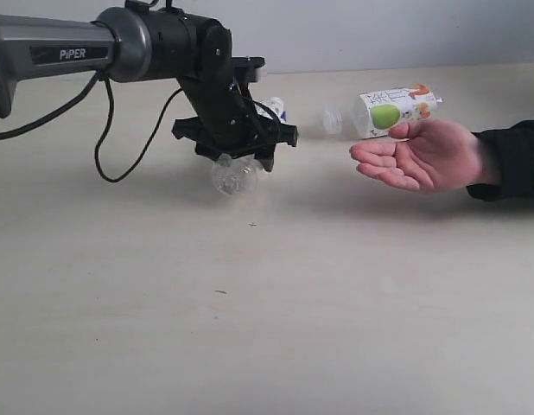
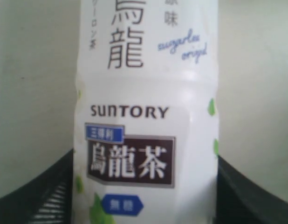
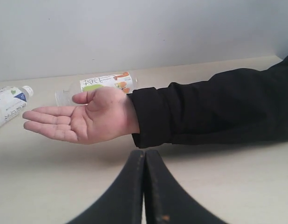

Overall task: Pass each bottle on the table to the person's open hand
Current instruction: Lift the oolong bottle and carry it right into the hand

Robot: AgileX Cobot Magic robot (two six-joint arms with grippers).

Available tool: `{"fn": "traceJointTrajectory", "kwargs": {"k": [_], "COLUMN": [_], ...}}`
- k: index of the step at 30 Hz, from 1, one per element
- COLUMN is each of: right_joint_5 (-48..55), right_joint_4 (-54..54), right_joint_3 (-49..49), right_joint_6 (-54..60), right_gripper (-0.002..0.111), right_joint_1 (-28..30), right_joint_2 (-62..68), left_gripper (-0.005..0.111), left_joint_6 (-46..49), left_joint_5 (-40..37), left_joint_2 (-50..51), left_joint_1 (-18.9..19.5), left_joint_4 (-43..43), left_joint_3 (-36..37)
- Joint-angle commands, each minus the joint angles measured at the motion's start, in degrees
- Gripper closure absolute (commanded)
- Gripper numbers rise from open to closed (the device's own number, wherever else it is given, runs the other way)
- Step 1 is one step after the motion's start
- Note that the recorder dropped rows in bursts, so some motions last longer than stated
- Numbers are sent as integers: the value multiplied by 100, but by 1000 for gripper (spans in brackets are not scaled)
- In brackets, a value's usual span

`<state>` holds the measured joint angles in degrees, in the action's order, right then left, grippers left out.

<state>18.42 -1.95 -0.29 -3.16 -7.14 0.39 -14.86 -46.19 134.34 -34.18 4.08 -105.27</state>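
A white-labelled bottle [image 1: 235,175] with blue and green marks lies on the table [image 1: 250,328], clear base toward the camera. My left gripper [image 1: 237,162] has closed on it. In the left wrist view its black fingers [image 2: 48,196] press against both sides of the bottle [image 2: 146,121]. A fruit-picture bottle [image 1: 390,111] lies on its side behind the person's open hand [image 1: 418,156], which hovers palm up at the right. My right gripper [image 3: 145,156] is shut and empty, well above the table in front of the hand [image 3: 83,119]. It does not show in the exterior view.
The person's black sleeve [image 1: 513,160] reaches in from the right edge. The left arm's cable [image 1: 111,164] hangs down to the table on the left. A grey wall [image 1: 379,30] stands behind the table's far edge.
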Motion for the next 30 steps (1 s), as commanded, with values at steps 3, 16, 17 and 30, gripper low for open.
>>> {"fn": "traceJointTrajectory", "kwargs": {"k": [3,16,17,30], "right_joint_5": [-46,-46,-46,-46], "right_joint_4": [-14,-14,-14,-14], "right_joint_3": [29,29,29,29], "right_joint_6": [4,4,4,4], "right_gripper": [108,108,108,108], "right_joint_1": [14,14,14,14], "right_joint_2": [-39,-39,-39,-39], "left_gripper": [107,107,107,107], "left_joint_6": [-23,-37,-36,-982], "left_joint_5": [-165,-144,-130,465], "left_joint_2": [-276,-867,-918,-1040], "left_joint_1": [38,-445,-519,-1551], "left_joint_4": [-169,-219,-219,-204], "left_joint_3": [-37,-1,-1,-1]}}
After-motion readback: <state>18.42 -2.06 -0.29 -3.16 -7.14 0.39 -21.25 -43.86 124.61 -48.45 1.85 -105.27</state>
